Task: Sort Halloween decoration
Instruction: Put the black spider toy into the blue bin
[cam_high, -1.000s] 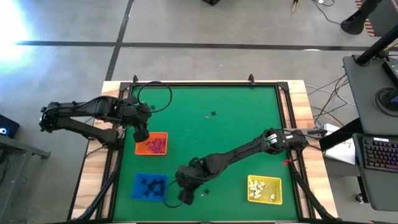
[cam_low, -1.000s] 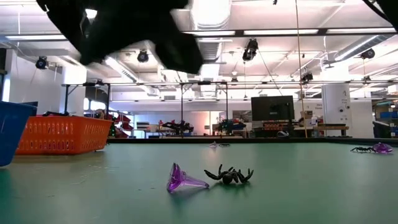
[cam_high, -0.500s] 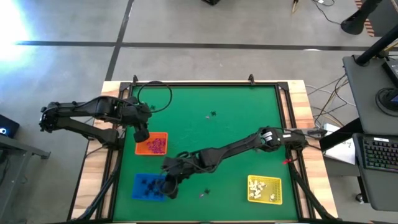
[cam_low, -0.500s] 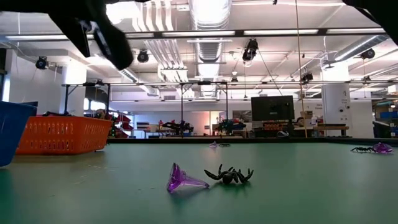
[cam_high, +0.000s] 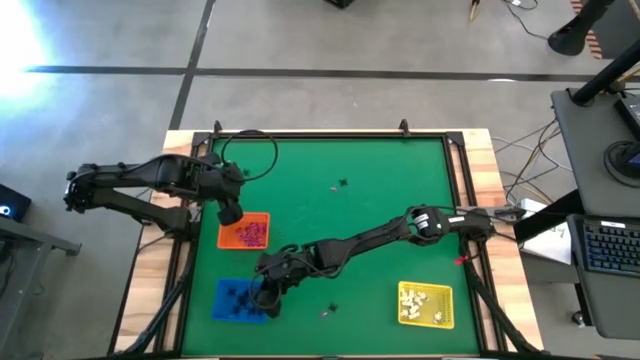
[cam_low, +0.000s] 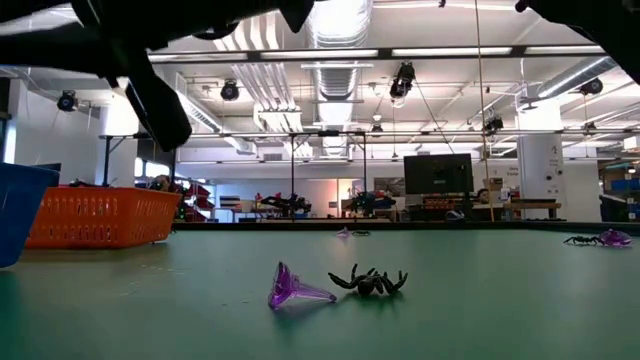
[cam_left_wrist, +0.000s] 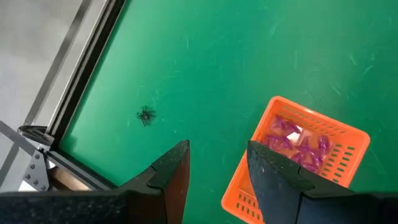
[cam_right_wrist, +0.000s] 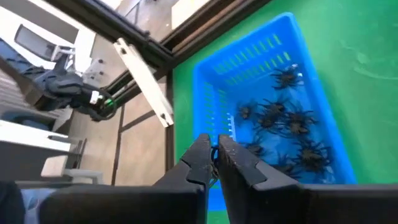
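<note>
— Where's the left gripper (cam_high: 230, 213)?
— Fingers apart, by the orange tray (cam_high: 245, 232) of purple trinkets (cam_high: 251, 234).
— And the right gripper (cam_high: 262, 297)?
— Over the blue tray (cam_high: 232, 299) of black spiders (cam_right_wrist: 280, 134), fingers almost together; I can't tell whether anything is pinched.

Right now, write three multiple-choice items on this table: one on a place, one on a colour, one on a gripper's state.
1. Where is the right gripper?
A. over the blue tray
B. over the yellow tray
C. off the table

2. What colour is the tray that holds the purple trinkets?
A. blue
B. yellow
C. orange

3. How do the left gripper's fingers stand?
A. shut on a spider
B. apart, with nothing between them
C. shut on a tray's rim

Answers:
1 A: the high view shows it at the blue tray's edge, and its wrist view looks down into that tray.
2 C: they lie in the orange tray.
3 B: green mat shows between the fingers.
</note>
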